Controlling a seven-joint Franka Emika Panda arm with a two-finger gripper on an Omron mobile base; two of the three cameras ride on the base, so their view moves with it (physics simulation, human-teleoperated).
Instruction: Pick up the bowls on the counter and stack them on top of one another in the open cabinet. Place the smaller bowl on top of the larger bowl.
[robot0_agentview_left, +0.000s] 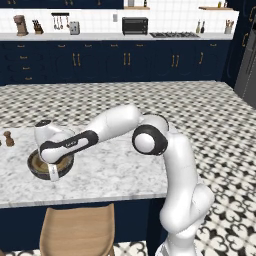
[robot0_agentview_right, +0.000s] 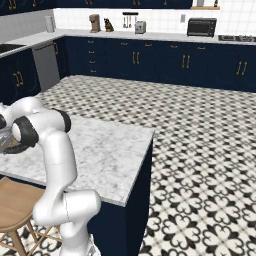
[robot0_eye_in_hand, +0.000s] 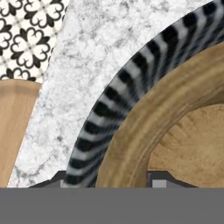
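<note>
The smaller bowl, tan and wood-like inside with a dark striped outer wall, sits near the left front of the marbled counter. My gripper reaches down over its near rim. In the hand view the gripper straddles the bowl: one tip lies against the striped wall, the other just inside the tan rim, still open around the wall. In the right base view the bowl peeks out dark behind my arm. The larger bowl and the cabinet are out of view.
A small brown pepper mill stands on the counter left of the bowl. A wooden stool sits below the counter's front edge. Navy wall units with appliances line the back; patterned floor lies to the right.
</note>
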